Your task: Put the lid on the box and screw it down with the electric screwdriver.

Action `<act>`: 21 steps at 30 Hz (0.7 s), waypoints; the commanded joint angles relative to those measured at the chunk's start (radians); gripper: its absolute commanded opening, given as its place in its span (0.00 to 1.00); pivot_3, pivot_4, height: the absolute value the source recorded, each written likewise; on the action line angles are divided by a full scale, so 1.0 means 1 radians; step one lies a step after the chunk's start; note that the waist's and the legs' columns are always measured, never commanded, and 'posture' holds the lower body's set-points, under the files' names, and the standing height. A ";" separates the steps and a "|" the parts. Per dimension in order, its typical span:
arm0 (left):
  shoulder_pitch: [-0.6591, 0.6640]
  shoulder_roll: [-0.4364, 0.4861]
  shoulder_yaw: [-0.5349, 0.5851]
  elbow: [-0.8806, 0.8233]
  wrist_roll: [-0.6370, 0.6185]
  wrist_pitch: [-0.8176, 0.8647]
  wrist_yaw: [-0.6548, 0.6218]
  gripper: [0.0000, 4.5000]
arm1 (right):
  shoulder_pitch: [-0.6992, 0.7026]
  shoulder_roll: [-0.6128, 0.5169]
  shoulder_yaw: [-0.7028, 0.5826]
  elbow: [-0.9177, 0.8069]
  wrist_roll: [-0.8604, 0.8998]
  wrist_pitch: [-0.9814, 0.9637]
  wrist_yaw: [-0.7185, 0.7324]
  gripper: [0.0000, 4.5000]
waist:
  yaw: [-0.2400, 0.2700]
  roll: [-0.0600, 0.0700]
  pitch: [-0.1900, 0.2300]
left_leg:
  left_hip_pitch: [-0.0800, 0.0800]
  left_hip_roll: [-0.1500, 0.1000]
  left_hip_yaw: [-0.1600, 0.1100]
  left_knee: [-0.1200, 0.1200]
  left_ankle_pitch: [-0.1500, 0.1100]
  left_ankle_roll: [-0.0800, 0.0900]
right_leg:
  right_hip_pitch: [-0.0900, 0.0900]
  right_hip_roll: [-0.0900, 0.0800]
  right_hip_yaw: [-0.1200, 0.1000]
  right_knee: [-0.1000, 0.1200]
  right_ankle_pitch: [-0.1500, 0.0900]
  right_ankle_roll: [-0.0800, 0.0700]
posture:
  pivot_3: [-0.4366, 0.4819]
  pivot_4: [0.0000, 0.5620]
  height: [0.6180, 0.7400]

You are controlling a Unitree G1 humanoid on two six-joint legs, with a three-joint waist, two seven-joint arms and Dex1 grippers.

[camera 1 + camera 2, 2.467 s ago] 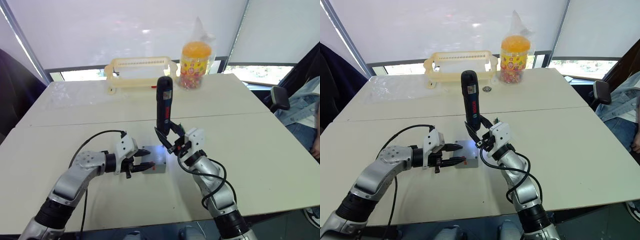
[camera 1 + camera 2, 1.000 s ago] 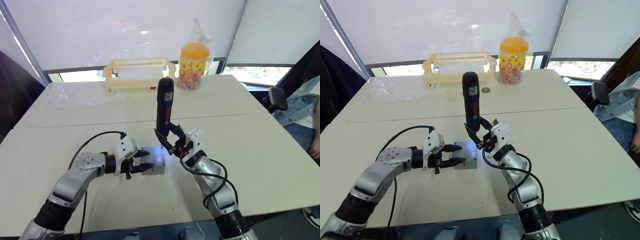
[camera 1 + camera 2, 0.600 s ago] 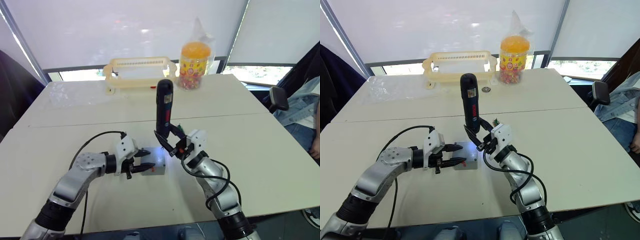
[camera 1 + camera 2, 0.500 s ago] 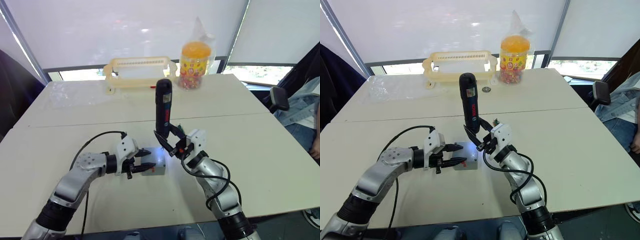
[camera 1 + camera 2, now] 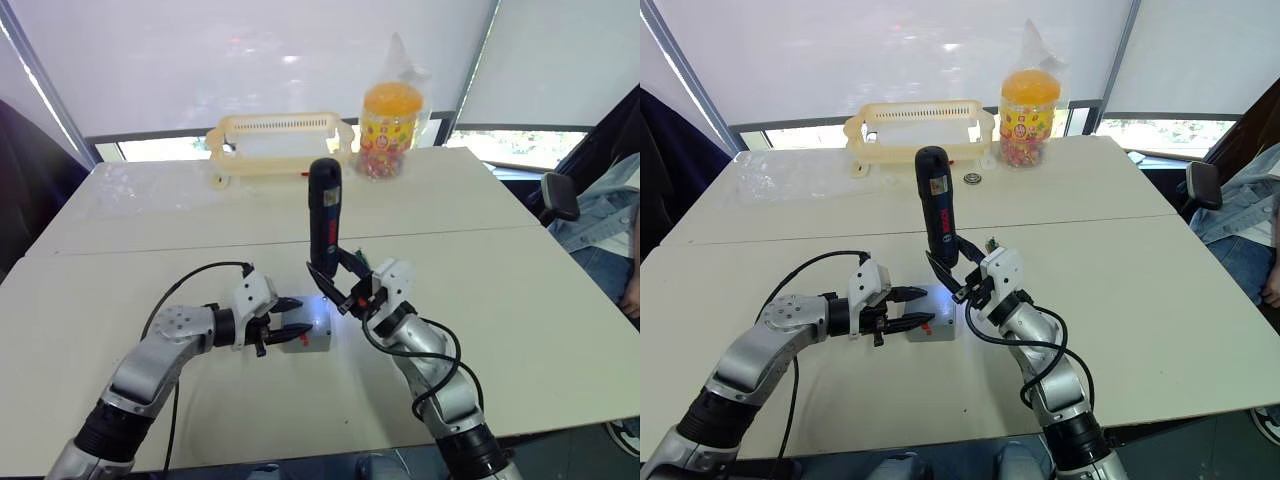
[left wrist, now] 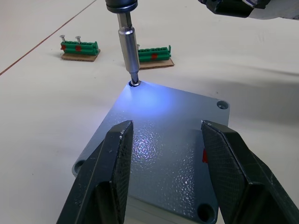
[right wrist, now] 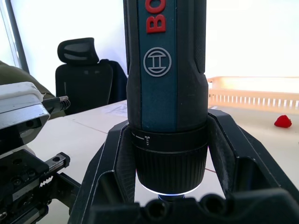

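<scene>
Four corners to fasten, by the look of it, and caught with work on just one; found the lid point(image 6: 161, 135) already seated flat on the box point(image 5: 310, 343), mid-tabletop point(image 5: 520, 300) between the two arms; saw the right end effector point(image 5: 335, 283) clenched around the lower barrel of the electric screwdriver point(image 5: 323, 215), tool nearly upright, light on, bit planted in the screw point(image 6: 134, 83) at the lid's far corner.

Noticed the left end effector point(image 5: 288, 318) released, fingers point(image 6: 114, 163) part open above the lid, and couldn't tell whether actually touching it; so, probably no real bracing on the box.

Biggest worry: cam-out from any lean of that tall tool, then a skid of the bit across the lid; second worry: spin or slide of the whole box under torque, given the loose hold; also possible: a cocked lid from tightening one corner hard before the others; saw no screws in the other corner holes.

Spotted two green screw strips point(image 6: 79, 45) lying just beyond the box, close enough for a knock from a wandering bit.
</scene>
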 commanded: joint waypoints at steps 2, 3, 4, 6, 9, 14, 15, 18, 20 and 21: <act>0.012 0.012 -0.004 0.006 0.018 0.015 0.001 0.52 | 0.057 -0.010 0.023 0.177 -0.051 0.060 -0.006 0.40 | 0.000 0.000 0.000 | 0.000 0.000 0.000 0.000 0.000 0.000 | 0.000 0.000 0.000 0.000 0.000 0.000 | 0.48 0.27 1.00; 0.012 0.013 -0.004 0.006 0.018 0.016 0.001 0.52 | 0.057 -0.009 0.023 0.180 -0.051 0.057 -0.007 0.40 | 0.000 0.000 0.000 | 0.000 0.000 0.000 0.000 0.000 0.000 | 0.000 0.000 0.000 0.000 0.000 0.000 | 0.48 0.27 1.00; 0.012 0.014 -0.003 0.007 0.018 0.015 0.000 0.52 | 0.054 -0.006 0.024 0.184 -0.052 0.055 -0.008 0.40 | 0.000 0.000 0.000 | 0.000 0.000 0.000 0.000 0.000 0.000 | 0.000 0.000 0.000 0.000 0.000 0.000 | 0.48 0.27 1.00; 0.012 0.016 -0.002 0.007 0.017 0.016 -0.002 0.52 | 0.052 -0.002 0.024 0.190 -0.052 0.052 -0.011 0.40 | -0.001 0.000 -0.001 | 0.001 0.000 0.000 0.000 0.000 0.000 | 0.000 0.000 0.000 0.000 0.000 0.000 | 0.48 0.27 1.00; 0.013 0.016 -0.003 0.006 0.017 0.015 -0.003 0.52 | 0.048 0.005 0.025 0.200 -0.053 0.043 -0.014 0.40 | -0.001 0.000 -0.001 | 0.001 0.000 0.000 0.000 0.000 0.000 | 0.001 0.000 0.000 0.000 0.000 0.000 | 0.48 0.27 1.00; 0.014 0.016 -0.003 0.004 0.016 0.017 -0.001 0.52 | 0.045 0.009 0.021 0.225 -0.055 0.033 -0.021 0.40 | 0.000 0.001 -0.001 | 0.001 0.000 0.000 0.000 0.000 0.000 | 0.001 0.000 0.000 0.000 0.000 0.000 | 0.48 0.27 1.00; 0.014 0.017 -0.002 0.003 0.016 0.018 -0.001 0.52 | 0.045 0.006 0.020 0.231 -0.056 0.030 -0.020 0.40 | 0.000 0.001 -0.001 | 0.001 0.000 0.000 0.000 0.000 0.000 | 0.001 0.000 0.000 0.000 0.000 0.000 | 0.48 0.27 1.00; 0.017 0.019 -0.001 -0.002 0.015 0.021 0.000 0.52 | 0.052 -0.001 0.020 0.244 -0.059 0.021 -0.016 0.40 | 0.000 0.001 -0.002 | 0.001 0.000 0.000 0.000 0.000 0.000 | 0.001 0.000 0.000 0.000 0.000 0.000 | 0.48 0.27 1.00; 0.018 0.020 0.001 -0.004 0.015 0.022 0.000 0.52 | 0.057 -0.004 0.020 0.249 -0.060 0.015 -0.016 0.40 | 0.000 0.001 -0.004 | 0.001 0.000 0.000 0.000 0.000 0.000 | 0.001 0.000 0.000 0.000 0.000 0.000 | 0.48 0.27 1.00; 0.018 0.022 0.002 -0.004 0.015 0.022 -0.001 0.52 | 0.061 -0.004 0.017 0.248 -0.060 0.012 -0.021 0.40 | 0.000 0.001 -0.004 | 0.001 0.000 0.000 0.000 0.000 0.000 | 0.001 0.000 0.000 0.000 0.000 0.000 | 0.48 0.27 1.00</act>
